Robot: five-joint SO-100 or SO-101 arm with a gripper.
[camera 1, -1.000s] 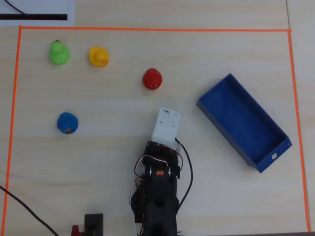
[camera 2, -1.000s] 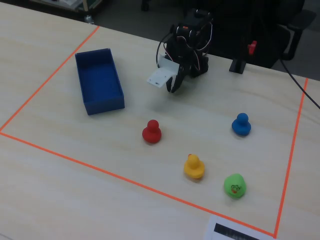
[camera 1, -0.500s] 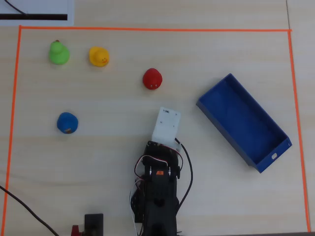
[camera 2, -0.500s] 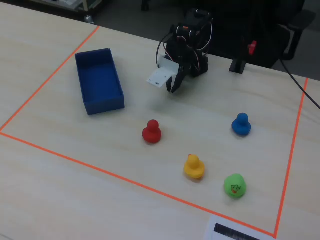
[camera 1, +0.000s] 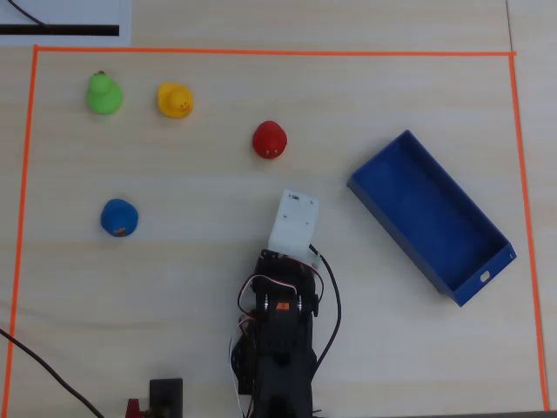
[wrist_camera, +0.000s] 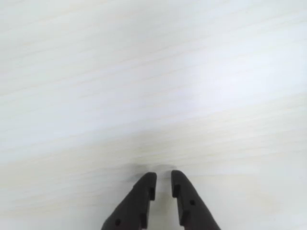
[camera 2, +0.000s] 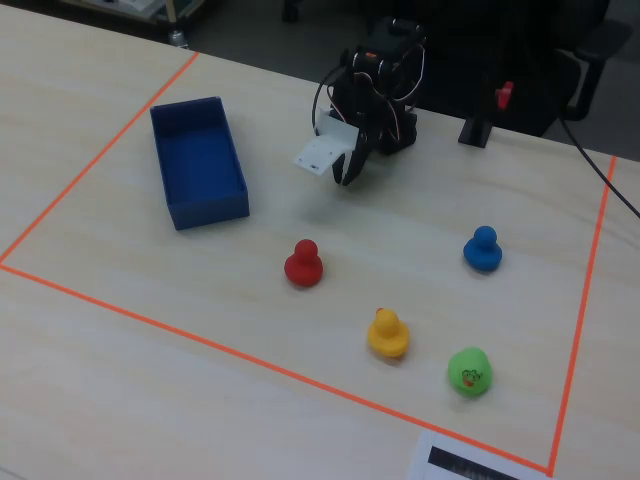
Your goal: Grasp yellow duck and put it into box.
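The pincer (wrist_camera: 162,178), nearly closed and empty, hovers over bare table (camera 2: 200,330); the yellow duck (camera 2: 388,332) sits well apart, beyond the red duck (camera 2: 303,264).

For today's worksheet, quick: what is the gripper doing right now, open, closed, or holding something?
Gripper: closed to a narrow gap, holding nothing; only bare table under it.
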